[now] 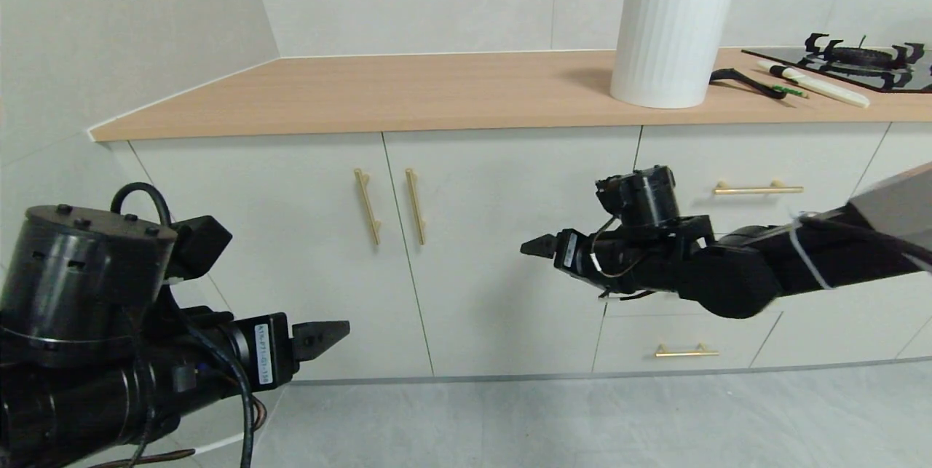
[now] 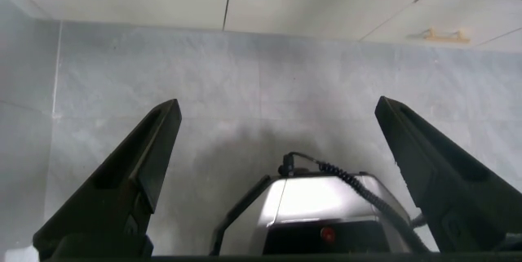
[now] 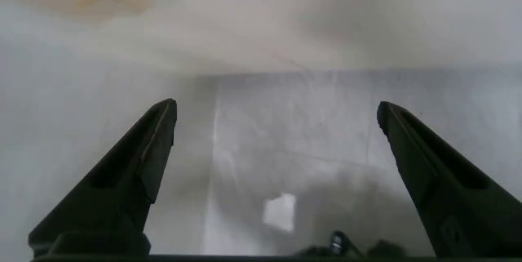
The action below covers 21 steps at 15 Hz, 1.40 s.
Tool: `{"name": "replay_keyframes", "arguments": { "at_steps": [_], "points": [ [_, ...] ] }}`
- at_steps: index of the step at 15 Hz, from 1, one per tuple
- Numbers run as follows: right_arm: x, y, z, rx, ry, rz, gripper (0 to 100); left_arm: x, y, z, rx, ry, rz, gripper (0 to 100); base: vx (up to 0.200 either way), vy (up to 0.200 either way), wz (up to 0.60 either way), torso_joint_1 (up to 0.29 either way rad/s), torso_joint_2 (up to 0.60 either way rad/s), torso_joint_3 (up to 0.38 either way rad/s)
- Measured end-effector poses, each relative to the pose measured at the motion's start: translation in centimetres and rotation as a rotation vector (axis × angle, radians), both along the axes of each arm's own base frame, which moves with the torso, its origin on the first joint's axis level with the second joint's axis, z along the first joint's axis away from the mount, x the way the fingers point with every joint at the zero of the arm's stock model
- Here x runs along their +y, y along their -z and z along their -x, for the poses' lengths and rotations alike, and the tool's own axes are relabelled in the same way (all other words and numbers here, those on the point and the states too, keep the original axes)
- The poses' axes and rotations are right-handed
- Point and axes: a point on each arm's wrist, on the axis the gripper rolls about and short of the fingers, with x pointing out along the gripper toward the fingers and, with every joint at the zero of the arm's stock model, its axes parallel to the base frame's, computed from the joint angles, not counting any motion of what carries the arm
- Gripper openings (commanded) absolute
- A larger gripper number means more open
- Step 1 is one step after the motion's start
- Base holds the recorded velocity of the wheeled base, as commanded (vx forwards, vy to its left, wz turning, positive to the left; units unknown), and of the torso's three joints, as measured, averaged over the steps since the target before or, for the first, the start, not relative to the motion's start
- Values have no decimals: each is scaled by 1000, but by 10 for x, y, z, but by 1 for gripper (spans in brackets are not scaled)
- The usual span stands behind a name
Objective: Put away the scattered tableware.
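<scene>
Clearly both claws are released and empty: the left gripper hangs at about seven o'clock and the right gripper at four o'clock, both before the pale cabinet doors. The scattered pieces lie at two o'clock on the wooden countertop: a long cream utensil and a black curved handle. They look light, stiff and smooth, so I would pinch each at mid-shaft. The tall white ribbed container hides the handle's head, and a small green piece is unclear.

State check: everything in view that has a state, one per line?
left gripper: open, empty
right gripper: open, empty
cabinet doors: shut
drawers: shut
white ribbed container: upright on the counter
utensils: lying flat on the counter, not put away
</scene>
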Motion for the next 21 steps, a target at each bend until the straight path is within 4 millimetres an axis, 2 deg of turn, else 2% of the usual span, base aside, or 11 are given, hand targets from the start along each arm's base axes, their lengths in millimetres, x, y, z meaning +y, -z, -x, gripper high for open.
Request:
{"name": "replay_keyframes", "arguments": {
  "at_steps": [3,7,9,11,13,16,18,21],
  "points": [
    [-27,-30,49,-118,-40,63,100,7,-23,12,-98,2,56,100,0,0,0,0,0,0],
    [-78,-74,123,-284,16,76,100,29,-52,41,-254,-12,100,100,0,0,0,0,0,0],
    [-108,-92,167,-399,47,76,100,44,-56,60,-320,-37,96,100,0,0,0,0,0,0],
    [-140,-102,210,-520,102,86,100,59,-57,84,-396,-59,91,100,0,0,0,0,0,0],
    [-173,-103,252,-615,192,112,100,74,-58,115,-497,-71,90,100,0,0,0,0,0,0],
    [-209,-89,319,-703,320,186,100,93,-53,164,-677,-92,53,100,0,0,0,0,0,0],
    [-220,-71,358,-741,383,267,100,100,-43,193,-789,-91,-2,100,0,0,0,0,0,0],
    [-221,-50,394,-795,526,378,100,104,-17,223,-900,-100,-122,100,0,0,0,0,0,0]
  ]
}}
